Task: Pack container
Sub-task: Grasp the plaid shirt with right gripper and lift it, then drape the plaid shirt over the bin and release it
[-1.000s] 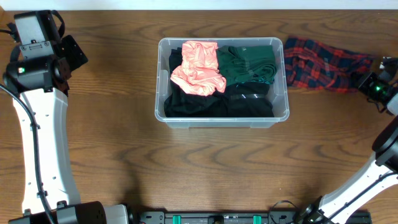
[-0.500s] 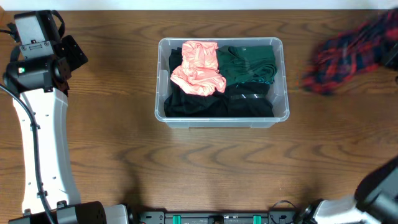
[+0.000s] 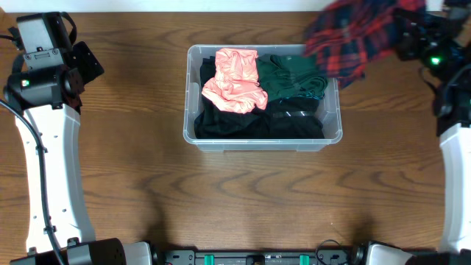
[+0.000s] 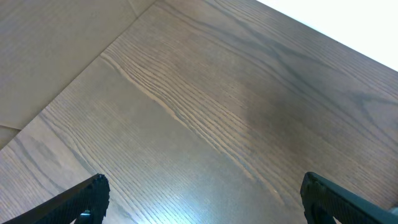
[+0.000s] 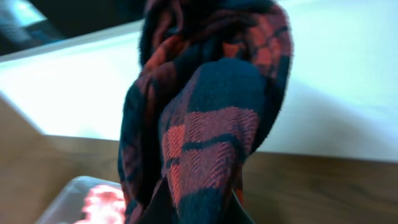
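The clear container stands mid-table, holding a pink cloth, a green cloth and black clothes. My right gripper is shut on a red and navy plaid cloth and holds it in the air over the container's back right corner. In the right wrist view the plaid cloth hangs from the gripper and hides most of it; the container's corner shows at the bottom left. My left gripper is open and empty over bare wood at the far left.
The wooden table's back edge meets a white wall behind the container. The left arm stands along the left side of the table.
My right gripper has lifted the plaid cloth off the table at the right and carried it left, up to the container's back right corner. The left arm has not moved.
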You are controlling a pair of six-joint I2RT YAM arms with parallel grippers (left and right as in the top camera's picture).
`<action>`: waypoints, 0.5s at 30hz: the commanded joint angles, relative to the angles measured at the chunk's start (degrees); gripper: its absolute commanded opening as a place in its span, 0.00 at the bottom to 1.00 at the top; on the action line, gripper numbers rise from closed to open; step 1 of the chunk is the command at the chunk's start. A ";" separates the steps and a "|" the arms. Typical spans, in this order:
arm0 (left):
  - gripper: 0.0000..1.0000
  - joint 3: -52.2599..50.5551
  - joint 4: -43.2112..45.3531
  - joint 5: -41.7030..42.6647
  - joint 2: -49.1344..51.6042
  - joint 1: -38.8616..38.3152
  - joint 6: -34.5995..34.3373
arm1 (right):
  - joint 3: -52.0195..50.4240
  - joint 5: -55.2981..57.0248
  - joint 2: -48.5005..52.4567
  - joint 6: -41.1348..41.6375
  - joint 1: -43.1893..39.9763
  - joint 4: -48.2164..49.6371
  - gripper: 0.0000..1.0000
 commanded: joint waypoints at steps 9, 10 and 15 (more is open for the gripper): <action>0.98 -0.07 0.02 -0.72 0.07 0.20 0.04 | 0.81 12.61 -3.67 3.58 19.71 7.67 0.01; 0.98 -0.07 0.02 -0.72 0.07 0.20 0.04 | 0.81 13.51 -3.58 3.63 21.27 8.52 0.01; 0.98 -0.07 0.02 -0.72 0.07 0.20 0.04 | 0.81 19.21 -3.54 6.08 28.68 11.65 0.01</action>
